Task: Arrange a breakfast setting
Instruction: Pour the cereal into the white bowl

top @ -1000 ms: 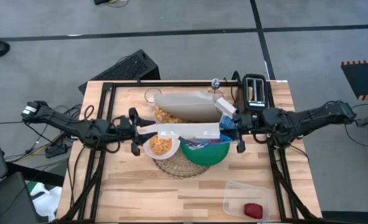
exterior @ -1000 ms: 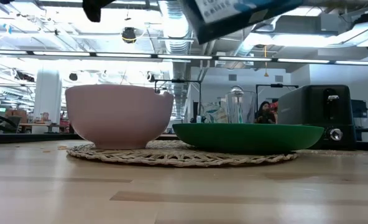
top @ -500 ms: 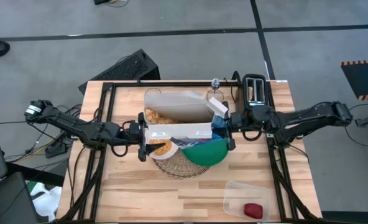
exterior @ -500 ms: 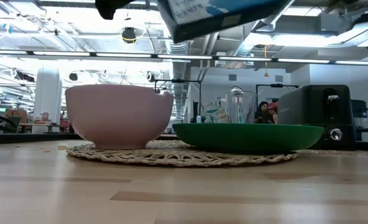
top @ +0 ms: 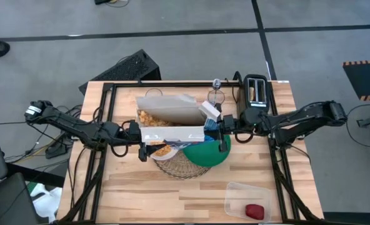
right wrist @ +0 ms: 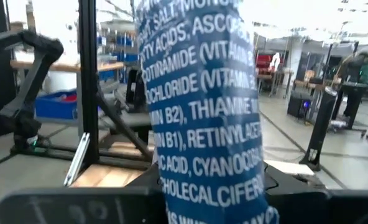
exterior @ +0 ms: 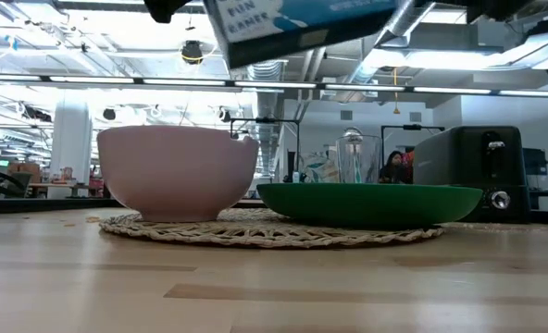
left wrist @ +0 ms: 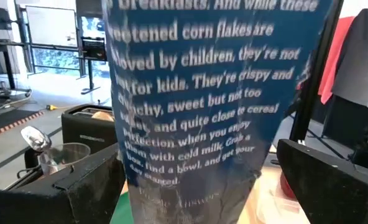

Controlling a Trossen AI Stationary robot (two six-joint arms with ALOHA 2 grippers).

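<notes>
The blue-and-white cereal box [top: 172, 114] hangs on its side above the white bowl [exterior: 177, 176] and the green plate [exterior: 367, 202]. Both of these stand on the round wicker mat [exterior: 265, 233]. Cereal flakes show in the bowl [top: 163, 150] and in the box's open left end. My right gripper [top: 218, 130] is shut on the box's right end. My left gripper [top: 142, 139] is open, with one finger on either side of the box's left end [left wrist: 202, 93]. My right gripper pinches the cereal box near its right end [right wrist: 202, 186] between its two fingers, one on each broad face, and a narrow printed side faces the wrist. The fingers come level from the table's right. The box is lifted clear, lying lengthwise left to right.
A black toaster [top: 255, 90] stands at the far right. Beside it a clear glass [top: 216, 97] holds a spoon. A clear plastic tub [top: 247, 199] with a red apple [top: 255, 210] sits near the front right corner. Bare wood lies along the near edge.
My right gripper has carried the cereal box toward the table's left and a little down. The box still hangs over the bowl and the plate. My left gripper has opened and moved in around the box's left end.
</notes>
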